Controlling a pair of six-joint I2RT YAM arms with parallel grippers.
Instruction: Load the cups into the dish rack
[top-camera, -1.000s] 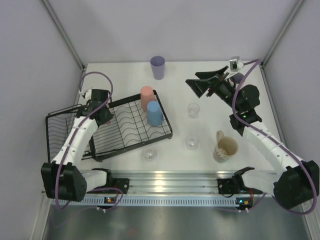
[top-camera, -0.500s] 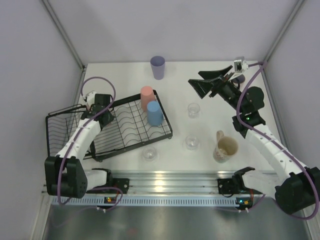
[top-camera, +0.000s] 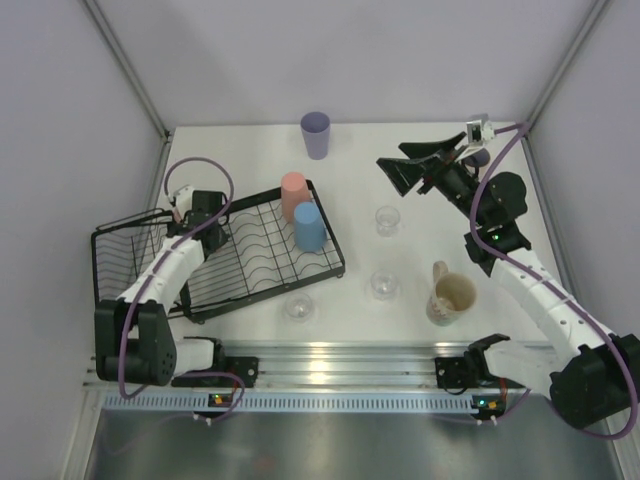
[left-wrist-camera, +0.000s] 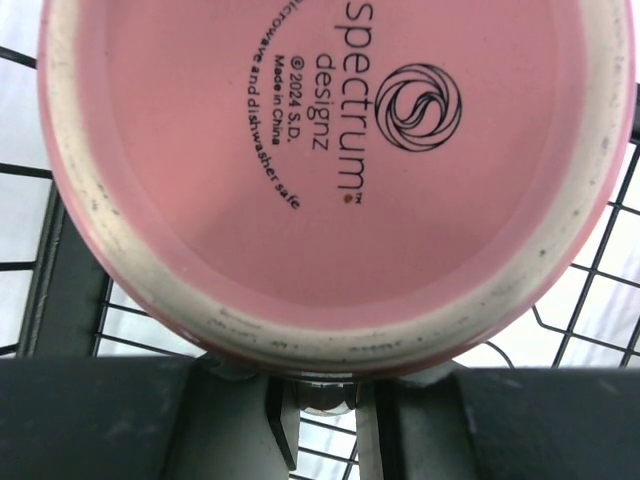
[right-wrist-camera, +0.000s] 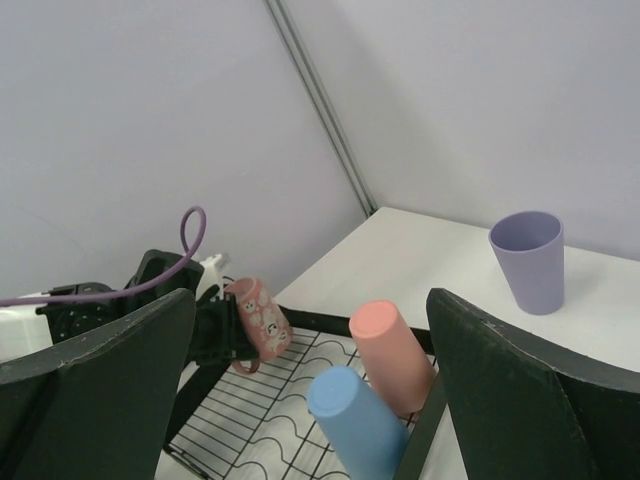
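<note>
Pink mug (left-wrist-camera: 330, 150) held above the dish rack (top-camera: 262, 252).
Left gripper (left-wrist-camera: 320, 402) grips the mug; right gripper (top-camera: 398, 162) gapes wide, empty.

A: What encloses the space?
B: Pale grey wall panels (top-camera: 350, 50) on three sides, joined by slim aluminium corner posts (top-camera: 124, 65).
A: And underneath?
B: A matte white tabletop (top-camera: 240, 150), with a ribbed aluminium rail (top-camera: 340, 358) along its near edge. The light is soft and even.

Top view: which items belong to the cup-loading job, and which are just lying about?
Job: dish rack, salmon tumbler, blue tumbler, lavender tumbler, three clear glasses, cream mug, pink mug.
Not job: metal rail, purple cable.
</note>
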